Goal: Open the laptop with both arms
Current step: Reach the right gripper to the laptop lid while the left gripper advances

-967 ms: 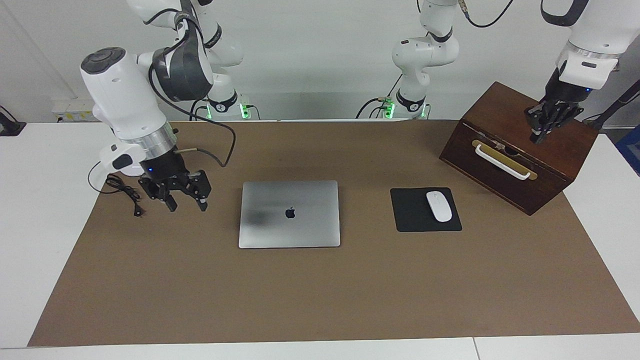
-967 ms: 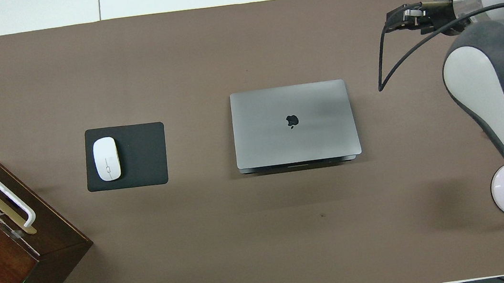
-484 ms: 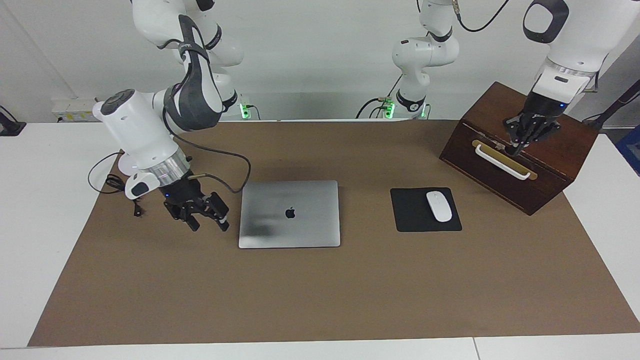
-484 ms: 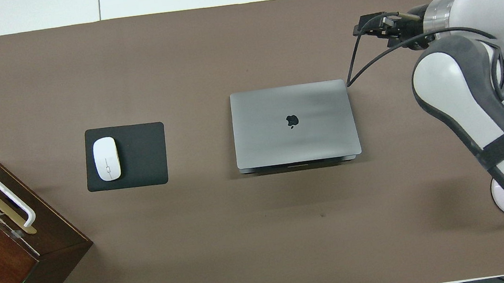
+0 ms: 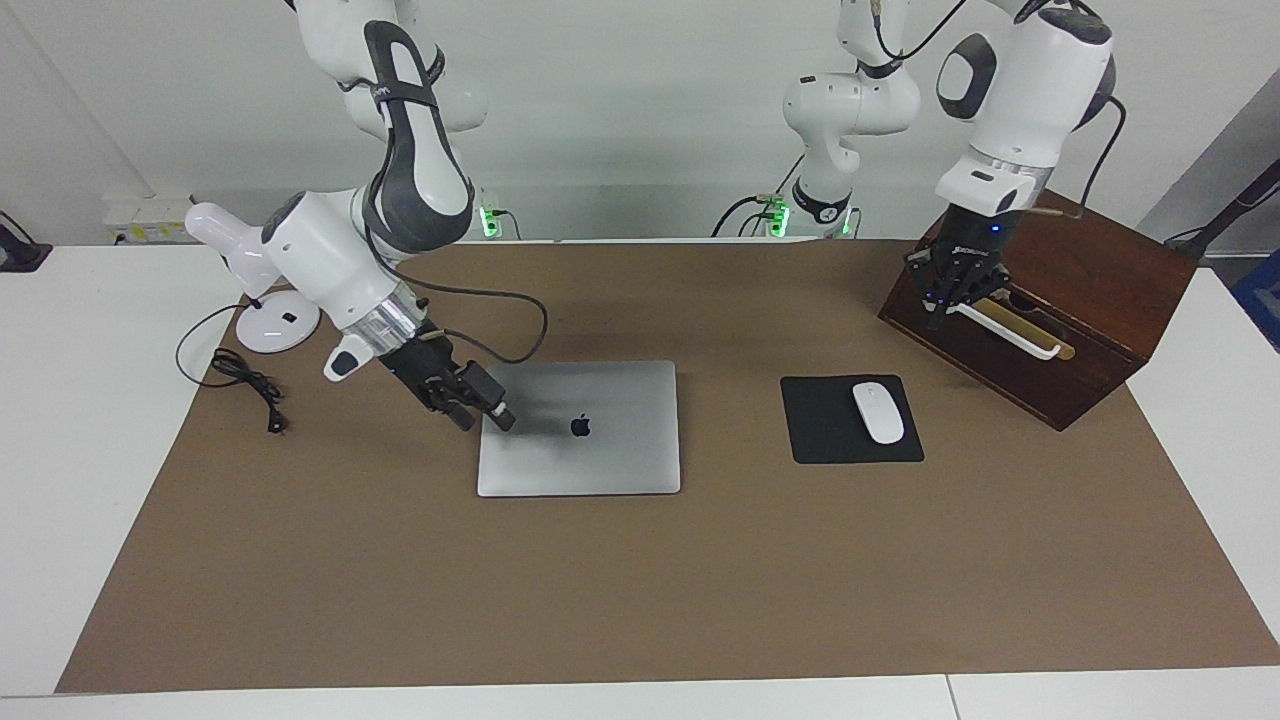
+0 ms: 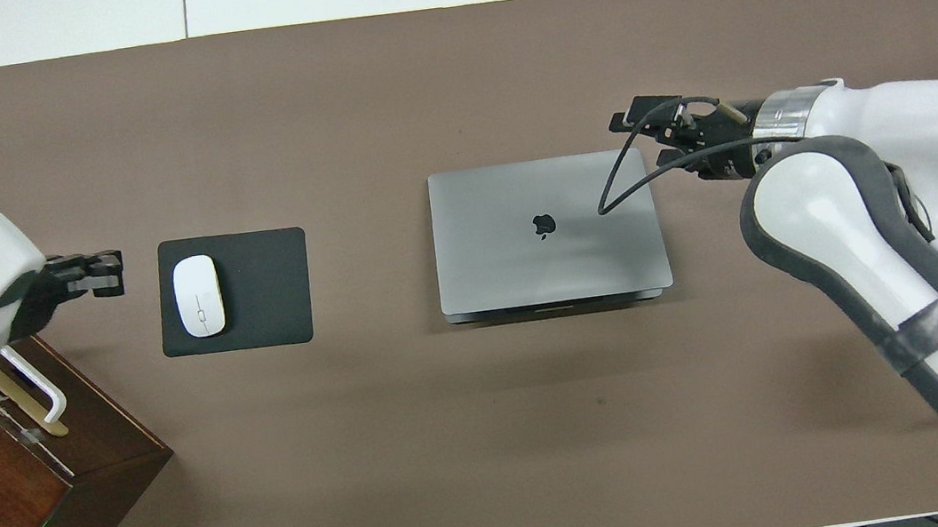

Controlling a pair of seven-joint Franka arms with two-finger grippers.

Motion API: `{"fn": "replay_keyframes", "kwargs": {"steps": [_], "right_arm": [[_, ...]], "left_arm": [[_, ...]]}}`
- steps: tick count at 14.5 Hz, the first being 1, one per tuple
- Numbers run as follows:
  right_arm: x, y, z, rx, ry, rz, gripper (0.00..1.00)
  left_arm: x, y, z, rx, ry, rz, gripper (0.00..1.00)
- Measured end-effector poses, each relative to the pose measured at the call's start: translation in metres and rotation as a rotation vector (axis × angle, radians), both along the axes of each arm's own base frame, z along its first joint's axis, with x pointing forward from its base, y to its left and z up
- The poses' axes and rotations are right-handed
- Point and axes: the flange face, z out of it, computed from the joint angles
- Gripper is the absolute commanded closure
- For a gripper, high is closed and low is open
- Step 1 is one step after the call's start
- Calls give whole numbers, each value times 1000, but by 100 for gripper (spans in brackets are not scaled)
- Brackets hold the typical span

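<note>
This is a robotics lab staged as an office desk. Two white jointed arms (image 5: 400, 130) rise from bases lit green at the robots' edge of a white table (image 5: 90, 420), before a bare white wall. A brown mat (image 5: 640, 580) covers the tabletop like a test surface. Under the right gripper (image 5: 485, 412) lies a closed laptop (image 5: 590, 460); near the left gripper (image 5: 940, 310) are a mouse (image 5: 877, 412) on a black pad (image 5: 825, 435), and a wooden box (image 5: 1090, 330).

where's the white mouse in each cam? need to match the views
Facing view: white mouse on the black mouse pad, between laptop and wooden box.
Overhead view: mouse on the pad's box-side half.
Shared landmark: the laptop's apple logo.
</note>
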Motion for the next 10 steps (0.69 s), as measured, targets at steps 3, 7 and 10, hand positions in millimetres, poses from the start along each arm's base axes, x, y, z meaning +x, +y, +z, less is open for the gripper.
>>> {"fn": "replay_keyframes", "kwargs": {"steps": [3,7,10], "right_arm": [[-39,14,-5,61,6,-43,0],[-72,25,-12,136,4,-109,0],[-90,41,-25,175,12,-217,0]], "left_arm": [[-36,-30,-30,-6,-71,-63,100],[-73,-60,-51,-17,-144,-140,100],[-92,-82,-69,-24,-176,-198,100]]}}
